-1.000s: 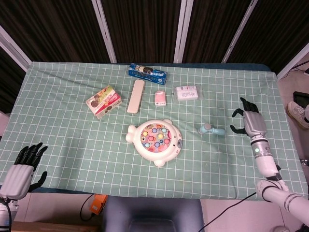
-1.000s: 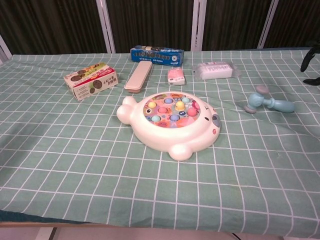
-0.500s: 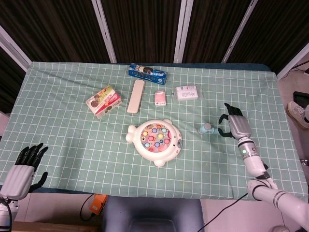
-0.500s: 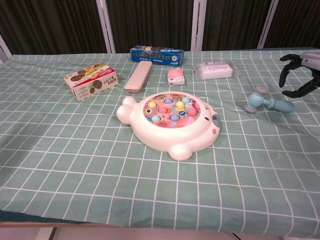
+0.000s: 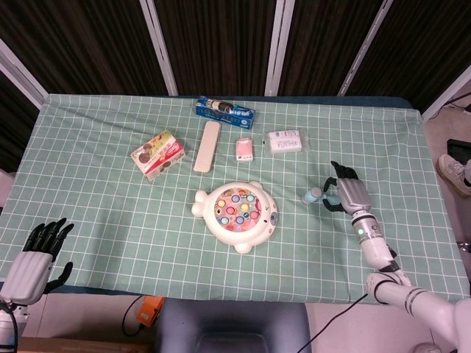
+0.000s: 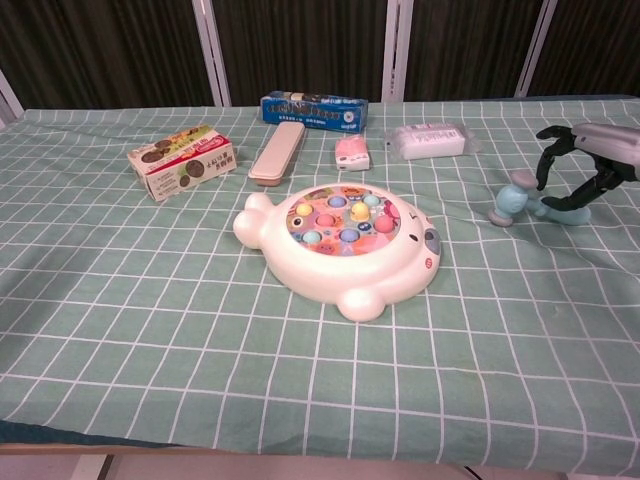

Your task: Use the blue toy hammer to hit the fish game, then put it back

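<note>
head view: the fish game (image 5: 237,214) sits at the centre of the checked green tablecloth (image 5: 96,213). right of centre, the blue toy hammer (image 5: 315,195) lies on the cloth; its head and part of the handle show, the rest is covered by the right hand (image 5: 346,193). that hand is over the handle with fingers spread and curved; whether they touch the handle cannot be told here. the left hand (image 5: 31,254) lies at the lower left edge of the frame, fingers apart, holding nothing. in the upper part of the frame are a blue box (image 5: 225,111), a beige case (image 5: 207,146), a snack box (image 5: 157,154), a pink packet (image 5: 244,148) and a white packet (image 5: 285,140).

chest view: the left hand is out of frame. at the right edge, the right hand (image 6: 585,167) arches over the hammer (image 6: 512,199) handle, fingers parted and curved around it, not clamped; contact is unclear. the hammer lies flat, well right of the fish game (image 6: 345,246).
</note>
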Action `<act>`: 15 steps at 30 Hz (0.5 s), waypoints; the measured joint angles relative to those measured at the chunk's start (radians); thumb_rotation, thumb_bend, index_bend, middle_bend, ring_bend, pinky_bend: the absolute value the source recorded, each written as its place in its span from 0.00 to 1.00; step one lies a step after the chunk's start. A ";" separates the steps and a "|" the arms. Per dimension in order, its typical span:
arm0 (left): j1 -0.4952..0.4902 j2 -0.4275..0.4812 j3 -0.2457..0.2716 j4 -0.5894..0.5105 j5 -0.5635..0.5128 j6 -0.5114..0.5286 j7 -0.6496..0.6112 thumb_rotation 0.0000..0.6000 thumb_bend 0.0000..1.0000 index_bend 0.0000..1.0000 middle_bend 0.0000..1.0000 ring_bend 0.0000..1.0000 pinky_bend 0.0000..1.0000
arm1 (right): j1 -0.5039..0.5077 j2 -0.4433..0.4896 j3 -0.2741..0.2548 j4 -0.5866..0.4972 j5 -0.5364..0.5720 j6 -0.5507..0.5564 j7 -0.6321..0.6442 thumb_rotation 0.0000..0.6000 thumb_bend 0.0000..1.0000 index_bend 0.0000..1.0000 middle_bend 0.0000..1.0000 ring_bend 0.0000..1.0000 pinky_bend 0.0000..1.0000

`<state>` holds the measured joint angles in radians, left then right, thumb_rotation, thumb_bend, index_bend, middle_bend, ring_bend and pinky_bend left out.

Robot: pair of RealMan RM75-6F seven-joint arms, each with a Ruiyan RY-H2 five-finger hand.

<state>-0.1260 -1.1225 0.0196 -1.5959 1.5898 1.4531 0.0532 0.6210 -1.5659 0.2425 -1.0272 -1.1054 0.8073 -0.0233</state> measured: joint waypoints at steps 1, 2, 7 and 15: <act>0.000 0.000 0.000 0.000 0.000 0.000 0.000 1.00 0.41 0.00 0.00 0.00 0.06 | 0.001 -0.001 0.000 0.001 0.001 0.000 -0.001 1.00 0.50 0.60 0.02 0.00 0.00; 0.000 0.000 0.000 0.000 0.000 -0.001 0.000 1.00 0.41 0.00 0.00 0.00 0.06 | 0.001 -0.001 0.000 0.001 0.001 0.000 -0.001 1.00 0.50 0.60 0.02 0.00 0.00; 0.000 0.001 0.000 0.000 -0.001 0.000 -0.002 1.00 0.42 0.00 0.00 0.00 0.06 | 0.008 -0.012 -0.001 0.006 0.007 -0.006 -0.008 1.00 0.50 0.60 0.02 0.00 0.00; 0.002 0.004 0.001 0.000 0.000 0.002 -0.006 1.00 0.41 0.00 0.00 0.00 0.06 | 0.018 -0.028 -0.001 0.015 0.023 -0.011 -0.027 1.00 0.50 0.60 0.02 0.00 0.00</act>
<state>-0.1238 -1.1189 0.0203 -1.5956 1.5897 1.4550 0.0472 0.6390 -1.5935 0.2414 -1.0125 -1.0822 0.7958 -0.0503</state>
